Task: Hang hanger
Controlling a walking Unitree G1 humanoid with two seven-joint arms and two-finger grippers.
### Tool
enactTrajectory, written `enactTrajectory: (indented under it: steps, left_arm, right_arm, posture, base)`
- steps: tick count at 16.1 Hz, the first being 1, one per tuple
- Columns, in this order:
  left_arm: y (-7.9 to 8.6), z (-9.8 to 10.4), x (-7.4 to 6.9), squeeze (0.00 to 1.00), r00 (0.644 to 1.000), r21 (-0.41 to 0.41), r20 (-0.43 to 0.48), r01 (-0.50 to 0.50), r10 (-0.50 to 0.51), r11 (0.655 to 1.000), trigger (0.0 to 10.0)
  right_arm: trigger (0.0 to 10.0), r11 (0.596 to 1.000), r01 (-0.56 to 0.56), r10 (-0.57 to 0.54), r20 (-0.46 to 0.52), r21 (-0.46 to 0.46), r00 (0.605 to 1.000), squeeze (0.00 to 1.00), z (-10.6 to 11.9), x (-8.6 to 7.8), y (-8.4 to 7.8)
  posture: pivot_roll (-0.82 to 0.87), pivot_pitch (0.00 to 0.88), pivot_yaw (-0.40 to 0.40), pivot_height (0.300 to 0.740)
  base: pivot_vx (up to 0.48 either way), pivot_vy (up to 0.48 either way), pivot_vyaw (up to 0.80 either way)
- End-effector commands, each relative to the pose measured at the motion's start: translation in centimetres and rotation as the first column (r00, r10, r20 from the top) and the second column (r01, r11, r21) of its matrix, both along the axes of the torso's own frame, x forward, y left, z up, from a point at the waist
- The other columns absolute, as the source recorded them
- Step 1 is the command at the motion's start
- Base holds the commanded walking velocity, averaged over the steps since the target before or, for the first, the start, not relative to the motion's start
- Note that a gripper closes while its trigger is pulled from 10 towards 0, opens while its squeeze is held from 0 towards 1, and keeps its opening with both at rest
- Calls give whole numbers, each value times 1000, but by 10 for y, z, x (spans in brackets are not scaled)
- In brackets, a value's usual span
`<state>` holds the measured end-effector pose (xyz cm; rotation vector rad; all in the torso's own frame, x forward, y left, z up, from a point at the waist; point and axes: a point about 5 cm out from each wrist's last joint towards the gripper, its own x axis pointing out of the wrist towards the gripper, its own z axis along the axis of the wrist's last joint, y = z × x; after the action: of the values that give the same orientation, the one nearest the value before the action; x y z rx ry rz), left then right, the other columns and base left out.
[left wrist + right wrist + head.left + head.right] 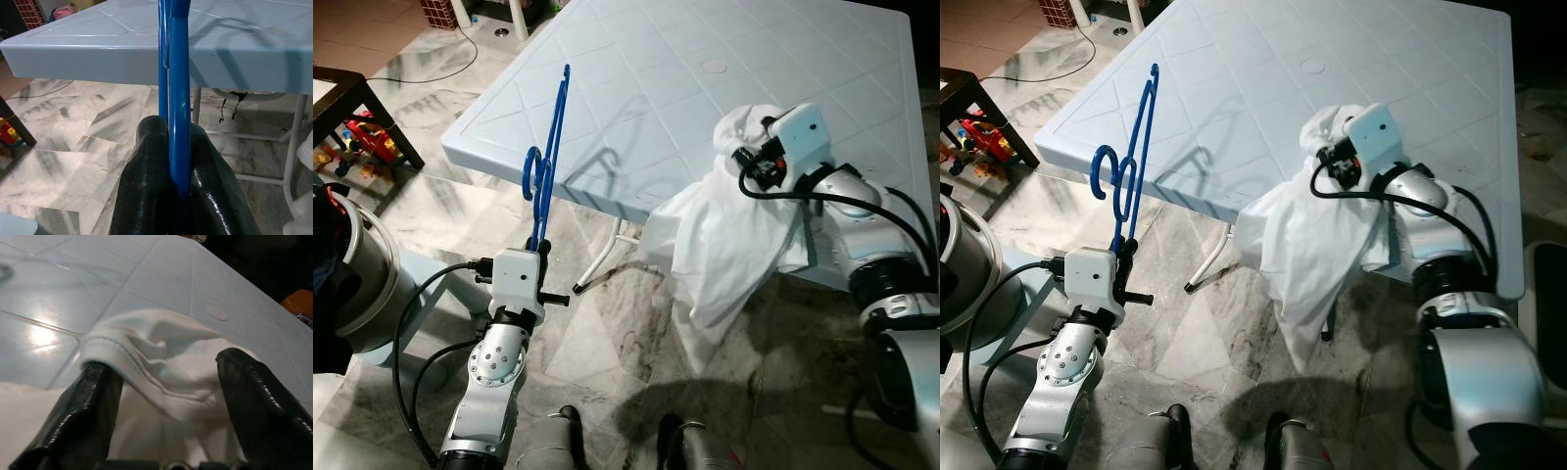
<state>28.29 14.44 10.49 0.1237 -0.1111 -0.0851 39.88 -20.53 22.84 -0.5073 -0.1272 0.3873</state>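
A blue plastic hanger [548, 147] stands upright, its hook curling near the front left edge of the pale blue table [636, 59]. My left gripper [171, 125] is shut on the hanger's lower bar [178, 98], below the table edge. A white garment [724, 245] hangs off the table's front edge and down toward the floor. It is draped over my right gripper [166, 367], which is open. The two fingers [78, 416] are spread wide, with the garment's hemmed edge [146, 367] stretched across them. In the eye views those fingers show against the cloth.
White tube legs [602, 259] slant down under the table to the marble floor. A dark low table [352, 98] with coloured toys [367, 137] stands at the left, and a cable [440, 64] lies on the floor behind it. A grey cylinder [367, 269] is close by my left arm.
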Motion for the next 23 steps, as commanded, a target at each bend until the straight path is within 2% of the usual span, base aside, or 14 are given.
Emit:
enactTrajectory:
  steps: [1, 3, 9, 11, 12, 13, 17, 19, 21, 22, 23]
  left_arm:
    - [-1, -1, -1, 0, 1000, 2, 1, 12, -12, 1000, 10000]
    - [0, -2, 0, 0, 1000, 0, -1, 10, -10, 1000, 10000]
    - [-1, 0, 4, 0, 1000, 3, 9, 22, -22, 1000, 10000]
    - [-1, 0, 4, 0, 1000, 6, 9, 23, -23, 1000, 10000]
    - [0, 0, 4, 0, 1000, 7, 9, 23, -23, 1000, 10000]
    - [-1, -1, 4, 0, 1000, 8, 8, 24, -24, 1000, 10000]
    - [0, -1, 4, 0, 1000, 9, 7, 26, -26, 1000, 10000]
    - [0, -1, 5, 0, 1000, 10, 7, 30, -30, 999, 10000]
    - [0, -1, 4, 0, 1000, 9, 5, 30, -30, 1000, 10000]
    - [-1, -1, 4, 0, 1000, 9, 4, 30, -30, 1000, 10000]
    - [-1, -1, 4, 0, 1000, 8, 4, 30, -30, 1000, 10000]
  right_arm:
    - [10000, 999, 4, -4, -6, -44, 1000, 1000, 3, -2, -7]
    - [10000, 997, 17, -20, -33, -72, 999, 1000, 2, -3, -13]
    - [10000, 992, -17, 1, -130, -123, 991, 980, -7, -6, -18]
    - [10000, 993, -10, -6, -136, -117, 991, 396, -3, -8, -25]
    - [10000, 994, -1, -14, -143, -108, 990, 157, -2, -8, -28]
    - [10000, 997, 10, -21, -147, -77, 989, 0, 1, -8, -31]
    - [10000, 996, 31, -49, -230, -80, 972, 0, -9, -13, -41]
    - [10000, 996, 18, -44, -329, -83, 943, 0, -29, -17, -40]
    - [10000, 995, -6, -32, -368, -102, 929, 0, -38, -19, -37]
    - [8078, 995, -21, -21, -399, -99, 917, 0, -45, -21, -34]
    - [0, 996, -18, -21, -408, -89, 913, 0, -48, -21, -33]
  posture:
    - [46, 220, 16, 740]
    - [44, 215, 20, 740]
    - [39, 207, 28, 740]
    - [40, 209, 32, 740]
    - [40, 208, 33, 740]
    - [40, 208, 34, 740]
    - [36, 206, 38, 740]
    - [34, 206, 37, 740]
    - [36, 206, 38, 740]
    - [37, 208, 37, 740]
    - [37, 209, 36, 740]
  base:
    - [0, 0, 0]
    - [0, 0, 0]
    - [0, 0, 0]
    - [0, 0, 0]
    - [0, 0, 0]
    - [0, 0, 0]
    - [0, 0, 0]
    - [0, 0, 0]
    - [0, 0, 0]
    - [0, 0, 0]
    - [0, 0, 0]
